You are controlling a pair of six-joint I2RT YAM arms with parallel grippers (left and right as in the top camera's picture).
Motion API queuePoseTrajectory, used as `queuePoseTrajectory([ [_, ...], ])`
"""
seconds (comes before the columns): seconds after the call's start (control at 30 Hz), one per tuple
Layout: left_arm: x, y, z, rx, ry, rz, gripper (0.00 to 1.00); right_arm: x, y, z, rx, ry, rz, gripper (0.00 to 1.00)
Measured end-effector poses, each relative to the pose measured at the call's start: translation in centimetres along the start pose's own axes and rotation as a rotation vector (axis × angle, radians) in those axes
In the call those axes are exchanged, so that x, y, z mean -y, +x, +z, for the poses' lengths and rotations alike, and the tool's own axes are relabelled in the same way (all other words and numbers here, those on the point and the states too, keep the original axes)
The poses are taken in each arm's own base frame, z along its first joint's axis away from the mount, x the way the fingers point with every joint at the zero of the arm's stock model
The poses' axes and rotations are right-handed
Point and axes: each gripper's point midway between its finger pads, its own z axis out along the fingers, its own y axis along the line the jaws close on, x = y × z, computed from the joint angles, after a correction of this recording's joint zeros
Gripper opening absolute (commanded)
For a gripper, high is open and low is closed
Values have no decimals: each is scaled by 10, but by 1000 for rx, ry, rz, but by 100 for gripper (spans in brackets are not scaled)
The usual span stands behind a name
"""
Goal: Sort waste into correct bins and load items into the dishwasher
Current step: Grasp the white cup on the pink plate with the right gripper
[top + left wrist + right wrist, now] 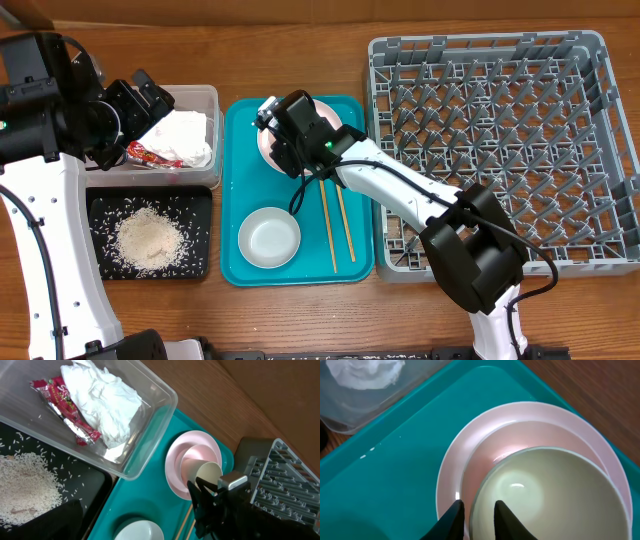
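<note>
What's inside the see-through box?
The clear tub holds a crumpled white napkin and a red snack wrapper. Anything lying beneath the napkin is covered, so I can't see it.

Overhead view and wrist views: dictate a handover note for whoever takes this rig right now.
Left pincer: open, above the clear tub, empty.
Right pincer: astride the rim of the small pale cup stacked on the pink plate; grip unconfirmed.
Done: napkin and red wrapper in the tub, grains in the black tray.
To do: cup, plate, white bowl and chopsticks all on the teal tray; dish rack holds nothing yet.
</note>
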Motion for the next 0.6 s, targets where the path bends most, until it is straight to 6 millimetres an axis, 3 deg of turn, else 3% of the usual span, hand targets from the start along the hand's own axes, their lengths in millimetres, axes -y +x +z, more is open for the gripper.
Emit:
queuePoseTrajectory([
  [0.1, 0, 0, 0, 0, 0, 0, 100, 1, 3, 0, -14, 4, 1, 14],
  [0.17, 0, 0, 0, 0, 0, 0, 100, 2, 4, 0, -17, 10, -1, 5],
  [0.47, 0, 0, 0, 0, 0, 0, 100, 6, -14, -2, 55, 29, -2, 4],
  [0.6, 0, 0, 0, 0, 0, 0, 100, 9, -30, -22, 103, 39, 0, 4],
])
